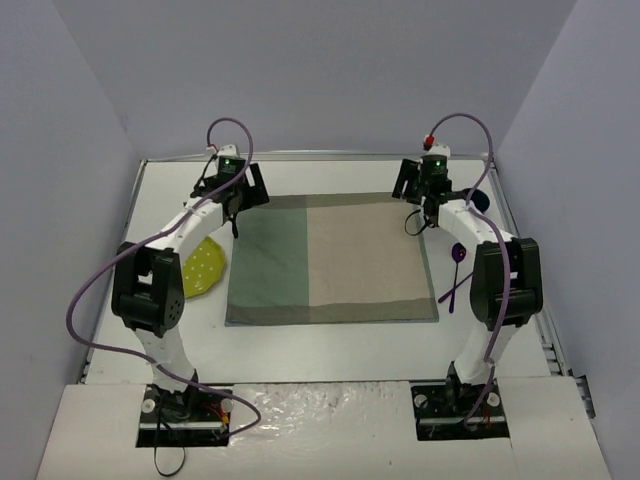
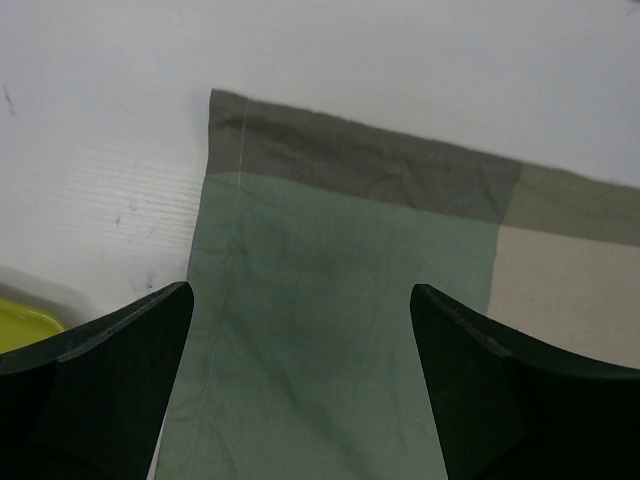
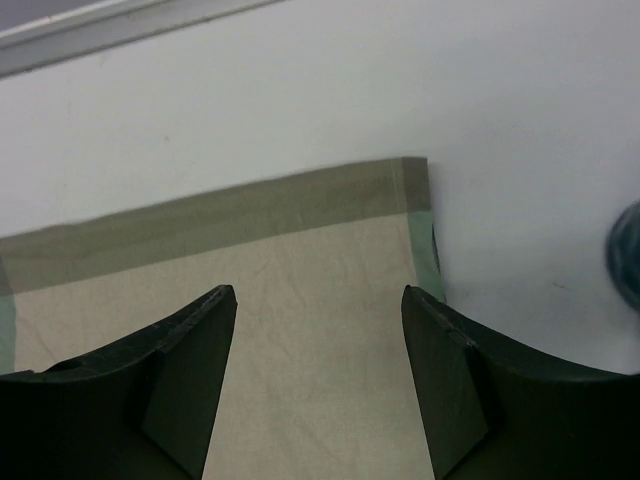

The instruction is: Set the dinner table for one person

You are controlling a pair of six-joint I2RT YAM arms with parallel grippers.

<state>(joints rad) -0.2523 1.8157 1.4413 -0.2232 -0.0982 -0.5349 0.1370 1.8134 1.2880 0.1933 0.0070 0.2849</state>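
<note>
Placemat (image 1: 330,260) lies flat on the white worktop (image 1: 320,345)

Top view: the worktop carries the green-beige placemat in its middle, a yellow plate (image 1: 200,268) to the left, a purple spoon (image 1: 455,270) to the right. Left wrist: the left end effector (image 2: 300,385) is spread, empty, over the green far corner. Right wrist: the right end effector (image 3: 320,375) is spread, empty, over the beige corner.
</note>
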